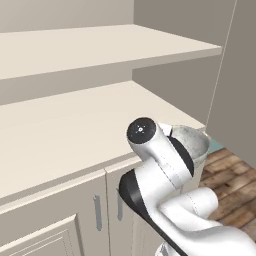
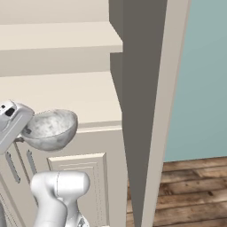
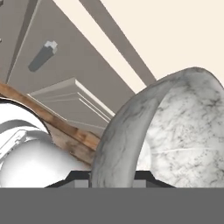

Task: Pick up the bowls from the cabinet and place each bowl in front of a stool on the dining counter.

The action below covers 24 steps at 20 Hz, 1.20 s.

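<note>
A grey speckled stone-like bowl hangs in the air just in front of the cabinet's lower shelf edge, level with the top of the panelled doors. My gripper is shut on its rim from the left. In the hand view the bowl stands on edge close up, its rim rising from between the gripper's dark tips. From the left base, the bowl peeks out behind my white forearm, past the right end of the cabinet. The dining counter is out of view.
An upper open shelf runs above the lower one. Slim grey handles sit on the doors below. A dark grey tall panel stands right of the cabinet, with a teal wall and wooden floor beyond.
</note>
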Motion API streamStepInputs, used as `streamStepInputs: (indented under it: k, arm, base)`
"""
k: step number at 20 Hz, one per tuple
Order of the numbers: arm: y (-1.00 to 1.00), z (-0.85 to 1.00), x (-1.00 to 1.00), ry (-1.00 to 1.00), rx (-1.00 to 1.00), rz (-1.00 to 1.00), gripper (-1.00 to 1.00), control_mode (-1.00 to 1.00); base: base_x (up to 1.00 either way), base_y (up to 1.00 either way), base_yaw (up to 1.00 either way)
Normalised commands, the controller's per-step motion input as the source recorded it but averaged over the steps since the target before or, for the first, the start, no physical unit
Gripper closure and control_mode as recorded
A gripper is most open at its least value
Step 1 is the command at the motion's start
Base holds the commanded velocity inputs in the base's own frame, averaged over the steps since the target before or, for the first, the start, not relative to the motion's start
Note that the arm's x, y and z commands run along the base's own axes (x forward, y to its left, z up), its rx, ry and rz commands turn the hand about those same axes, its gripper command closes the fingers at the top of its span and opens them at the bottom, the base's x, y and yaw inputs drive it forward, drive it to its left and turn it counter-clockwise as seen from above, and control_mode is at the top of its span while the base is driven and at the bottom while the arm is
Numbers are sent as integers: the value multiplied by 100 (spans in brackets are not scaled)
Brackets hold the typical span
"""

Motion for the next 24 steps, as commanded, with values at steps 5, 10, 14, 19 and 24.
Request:
streamStepInputs:
  k: [5, 10, 14, 19, 24]
  arm:
    - [0, 3, -9, -17, 0, 0, 100, -100]
    - [0, 0, 0, 0, 0, 0, 100, -100]
    - [0, 0, -2, 0, 0, 0, 100, -100]
    - [0, 0, -18, 0, 0, 0, 100, 100]
    - [0, 0, 0, 0, 0, 0, 100, 100]
  base:
    - [0, 0, 0]
    - [0, 0, 0]
    - [0, 0, 0]
    - [-25, 0, 0]
    - [-81, 0, 0]
